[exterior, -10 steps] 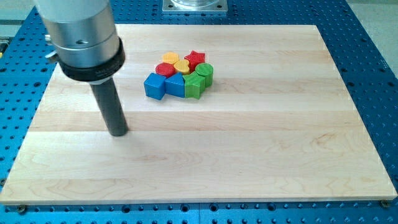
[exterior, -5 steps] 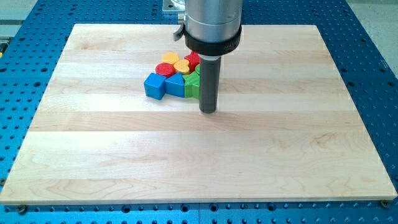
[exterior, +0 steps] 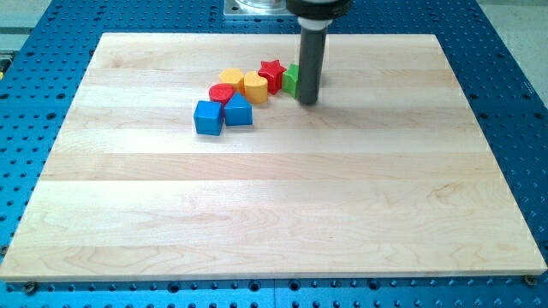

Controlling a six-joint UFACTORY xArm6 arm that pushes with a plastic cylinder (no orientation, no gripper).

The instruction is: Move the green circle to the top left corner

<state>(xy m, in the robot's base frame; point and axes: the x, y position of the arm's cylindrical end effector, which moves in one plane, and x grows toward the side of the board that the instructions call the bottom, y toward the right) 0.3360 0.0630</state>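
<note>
My tip (exterior: 308, 102) rests on the wooden board (exterior: 274, 214) at the right end of the block cluster, near the view's top centre. A green block (exterior: 291, 79) shows just left of the rod, touching it and partly hidden by it; I cannot make out its shape. A red star (exterior: 272, 74) sits against the green block's left side. Only one green piece shows; anything directly behind the rod is hidden.
Left of the star lie a yellow block (exterior: 255, 86), another yellow block (exterior: 231, 79), a red circle (exterior: 223, 94), a blue block (exterior: 239, 111) and a blue cube (exterior: 208, 117). Blue perforated table (exterior: 514, 103) surrounds the board.
My tip swept from the board's left to the cluster's right side, then toward the view's top. The green blocks were pushed up and right, and the cluster has spread into a line.
</note>
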